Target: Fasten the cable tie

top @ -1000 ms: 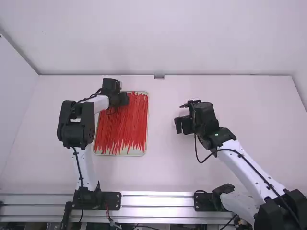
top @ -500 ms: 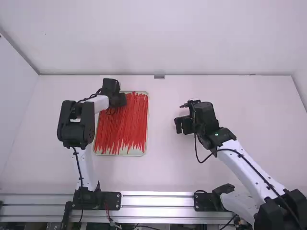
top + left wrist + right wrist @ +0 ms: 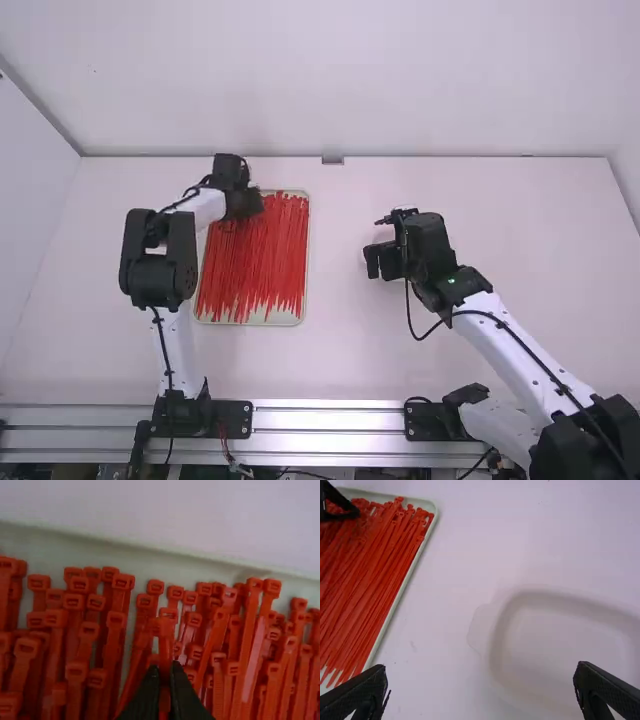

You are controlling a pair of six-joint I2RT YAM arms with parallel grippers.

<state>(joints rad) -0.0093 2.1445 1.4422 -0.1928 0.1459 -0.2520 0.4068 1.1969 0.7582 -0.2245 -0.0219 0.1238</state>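
Presently the left arm reaches to the far left corner of the tray (image 3: 303, 300) on the desk (image 3: 500, 200). The left gripper (image 3: 164, 672) is pinched onto one red cable tie (image 3: 166, 630) just below its head, among the pile of cable ties (image 3: 255, 265) filling the tray. The right arm stretches from the near right edge towards mid-desk, and the right gripper (image 3: 383, 258), fingers spread wide and holding nothing, hangs over a white tub (image 3: 555, 645) beside the tray.

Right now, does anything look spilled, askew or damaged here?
Nothing stands out. The red cable ties lie loosely inside their tray, and the left gripper pinches one tie at the far end.
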